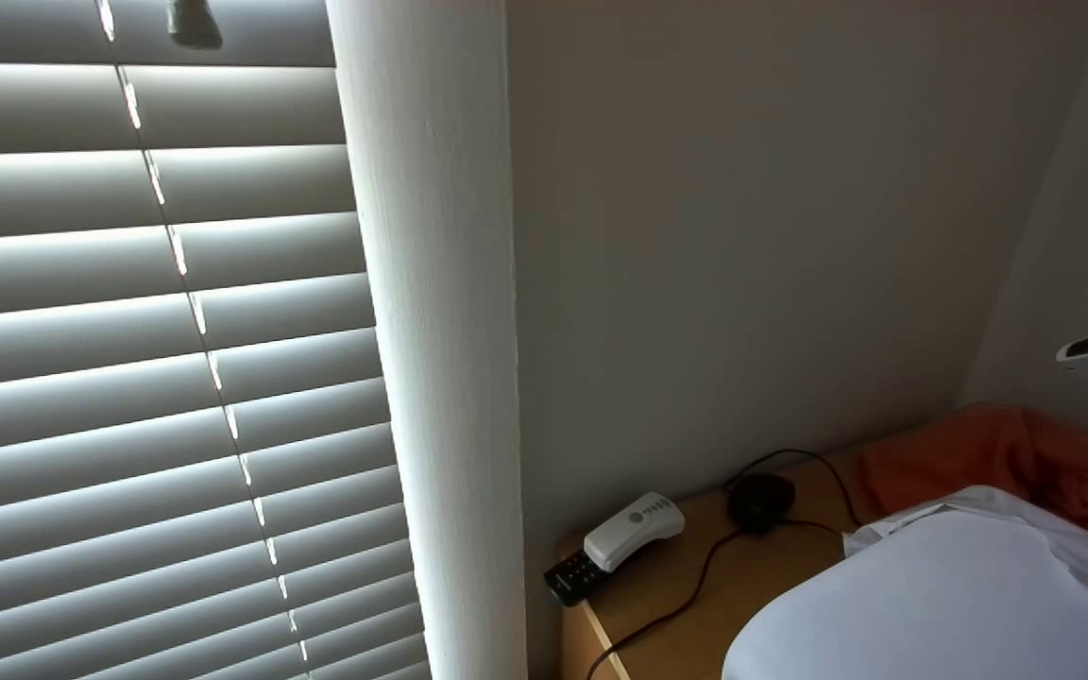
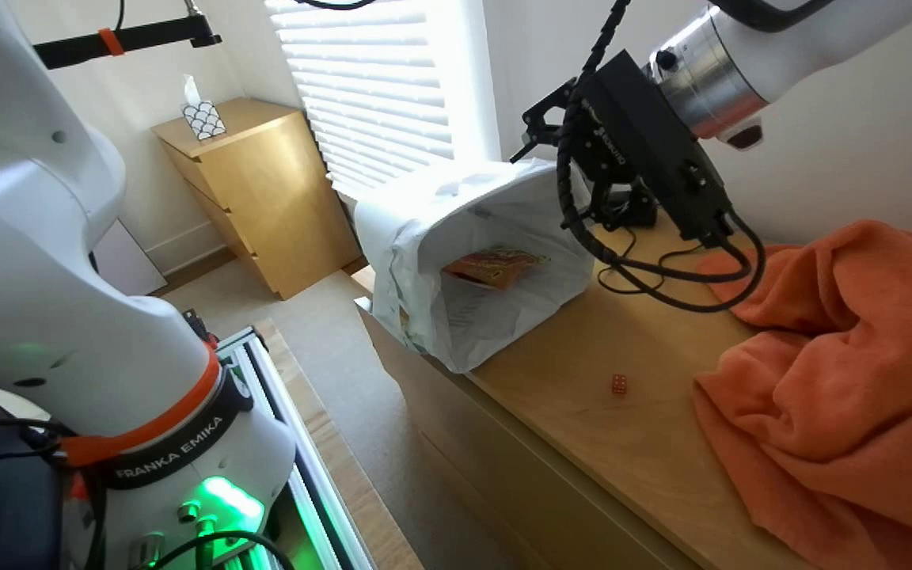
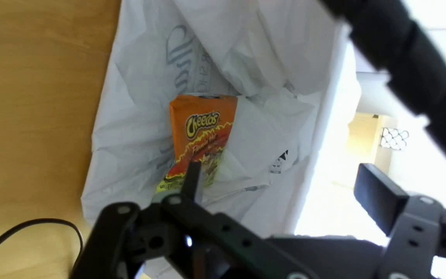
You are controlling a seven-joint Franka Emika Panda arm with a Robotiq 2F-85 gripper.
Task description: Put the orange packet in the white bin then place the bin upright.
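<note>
**Cheetos pkt (image 3: 203, 131) inside tipped bin (image 2: 393, 253), claw (image 3: 285, 186) spread near the mouth**

I've got the claw's fingers (image 3: 379, 201) well apart. In my wrist view the bin's rim crosses the gap btwn them; can't tell from here if either one touches bin or liner (image 3: 134, 143). Bin is white, on its side, lower than the claw on a wood cabinet (image 2: 495, 475).

Pkt is the orange Flamin' Hot bag. It lies in the liner past the fingertips; one finger hides part of its bottom end in my wrist view, contact unclear. In an exterior view I see it thru the mouth, below the claw.

Past the claw, near the wall: blk device (image 1: 759, 501) w/ cord (image 1: 686, 604). Red die (image 2: 619, 385) sits on the cabinet top below the claw, well apart. Orange cloth (image 2: 844, 380) is heaped on the opp. side of the claw from the bin in an exterior view. Braided cable (image 2: 564, 170) runs along the claw & loops under it.

Well away from the claw, white remote (image 1: 634, 531) overlaps blk remote (image 1: 570, 579). Far beyond it: blinds (image 2: 369, 87), chest of drawers (image 2: 282, 198) w/ tissue box (image 2: 204, 120) on top.
</note>
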